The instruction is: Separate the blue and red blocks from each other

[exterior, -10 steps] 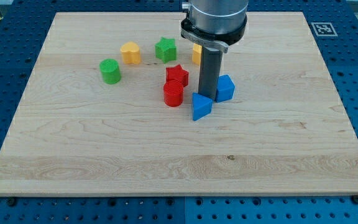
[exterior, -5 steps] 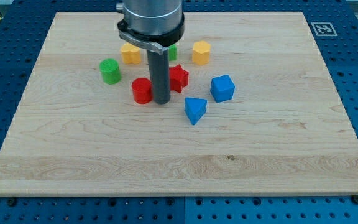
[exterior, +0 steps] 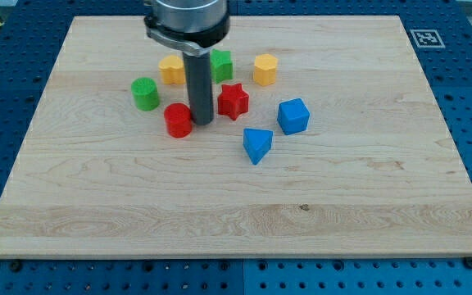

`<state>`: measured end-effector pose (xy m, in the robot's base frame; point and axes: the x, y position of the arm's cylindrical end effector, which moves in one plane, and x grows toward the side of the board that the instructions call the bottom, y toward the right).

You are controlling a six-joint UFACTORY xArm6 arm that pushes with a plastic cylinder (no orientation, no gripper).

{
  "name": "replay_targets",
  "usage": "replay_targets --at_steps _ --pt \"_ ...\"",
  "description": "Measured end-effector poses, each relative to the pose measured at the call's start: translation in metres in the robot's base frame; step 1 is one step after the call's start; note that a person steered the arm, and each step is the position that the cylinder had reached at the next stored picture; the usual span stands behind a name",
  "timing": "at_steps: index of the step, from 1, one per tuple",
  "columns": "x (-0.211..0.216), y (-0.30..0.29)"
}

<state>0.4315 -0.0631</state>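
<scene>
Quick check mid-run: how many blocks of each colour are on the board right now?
Red: 2, a cylinder and a star
Blue: 2, a cube and a wedge
Green: 2, and
Yellow: 2, and
Total: 8

The counter is a light wood board. Many small blocks lie on it. A red round block sits just beside a red star block. A blue cube and a blue pointed block lie near each other. Up top are a green round block, a yellow block, a green block and another yellow block.
</scene>
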Motion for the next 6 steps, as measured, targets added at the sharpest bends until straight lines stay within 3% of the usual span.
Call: replay_targets --at_steps 1,4,6 --pt "0.001 -0.024" --pt "0.031 0.083" --pt "0.021 0.126"
